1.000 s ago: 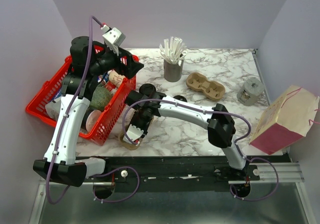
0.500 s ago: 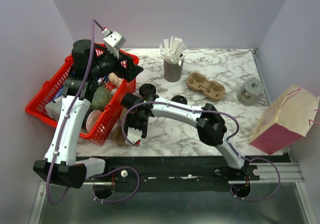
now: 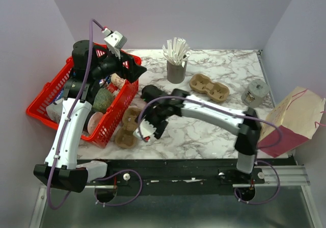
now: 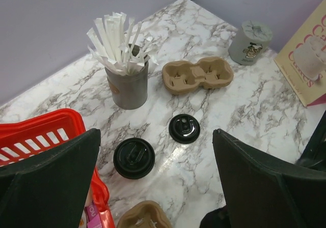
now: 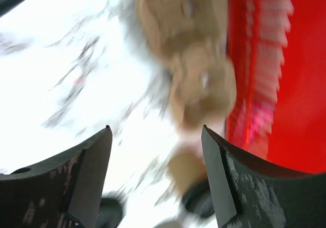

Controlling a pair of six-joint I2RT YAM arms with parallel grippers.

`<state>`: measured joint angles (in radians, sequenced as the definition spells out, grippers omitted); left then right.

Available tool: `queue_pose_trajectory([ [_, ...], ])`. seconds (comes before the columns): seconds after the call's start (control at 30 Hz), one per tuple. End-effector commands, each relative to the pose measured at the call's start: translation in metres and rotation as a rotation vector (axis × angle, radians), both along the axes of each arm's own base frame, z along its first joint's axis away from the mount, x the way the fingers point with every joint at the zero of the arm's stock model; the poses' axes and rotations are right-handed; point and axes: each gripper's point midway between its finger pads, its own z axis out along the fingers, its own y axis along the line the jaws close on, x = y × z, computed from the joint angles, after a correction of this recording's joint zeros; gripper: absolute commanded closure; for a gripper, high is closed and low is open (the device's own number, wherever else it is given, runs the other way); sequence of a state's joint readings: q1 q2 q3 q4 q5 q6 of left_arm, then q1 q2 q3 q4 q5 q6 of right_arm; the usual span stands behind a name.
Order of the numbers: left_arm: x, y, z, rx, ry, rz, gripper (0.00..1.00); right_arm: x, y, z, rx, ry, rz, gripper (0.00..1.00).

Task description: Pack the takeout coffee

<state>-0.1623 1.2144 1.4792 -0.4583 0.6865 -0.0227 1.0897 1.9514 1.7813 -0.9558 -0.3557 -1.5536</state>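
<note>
Top view: the left claw [image 3: 130,67] hovers over the back corner of the basket [image 3: 109,123]. Its jaw state can't be told from here. The right claw [image 3: 147,130] sits low over the table [image 3: 204,131], just beside a carrier [image 3: 127,129] that stands against the basket's front wall. The big lid [image 3: 151,91] is between the two claws, apart from both. A pale round thing in the basket [image 3: 94,122] can't be identified.

Left wrist: the left claw [image 4: 157,136] has its jaws wide apart and empty. The big lid [image 4: 134,158] and small lid [image 4: 184,128] are below the gap, near each other and untouched. Which one fits the cup is unclear, and so is whether the big one is already on it. The stick cup [image 4: 127,85] and far carrier [image 4: 197,75] stand behind them.

Right wrist: this view is blurred. The right claw [image 5: 155,131] has its jaws apart with nothing held. The carrier [image 5: 188,60] is ahead and the basket [image 5: 275,85] is to the right. A tan and black shape at the bottom is too blurred to identify.

Step, as a judgement: this looks early in the task. The carrier seems staged, and nothing is packed. The next move likely calls for the left claw to drop onto the big lid. How it should be gripped depends on whether a cup is under it, which is unclear.
</note>
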Motion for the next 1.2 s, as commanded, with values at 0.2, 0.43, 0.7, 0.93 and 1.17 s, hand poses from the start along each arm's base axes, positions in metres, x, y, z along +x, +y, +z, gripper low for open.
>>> queue_pose_trajectory([
  [0.2, -0.011, -0.063, 0.016, 0.099, -0.104, -0.17, 0.02, 0.046, -0.173, 0.172, 0.494, 0.141, -1.059, 0.34],
  [0.43, -0.054, -0.128, -0.015, 0.233, -0.15, -0.432, 0.02, 0.07, -0.349, 0.259, 0.804, -0.227, -1.635, 0.62],
  [0.7, -0.054, -0.154, -0.039, 0.205, -0.104, -0.482, 0.02, 0.014, -0.502, 0.265, 0.846, -0.556, -2.136, 0.51],
  [0.93, -0.053, -0.167, -0.037, 0.147, -0.08, -0.522, 0.02, -0.005, -0.565, 0.244, 0.806, -0.301, -2.594, 0.44],
  [1.17, -0.056, -0.168, -0.048, 0.141, -0.07, -0.537, 0.02, -0.043, -0.618, 0.214, 0.664, -0.132, -2.959, 0.27],
])
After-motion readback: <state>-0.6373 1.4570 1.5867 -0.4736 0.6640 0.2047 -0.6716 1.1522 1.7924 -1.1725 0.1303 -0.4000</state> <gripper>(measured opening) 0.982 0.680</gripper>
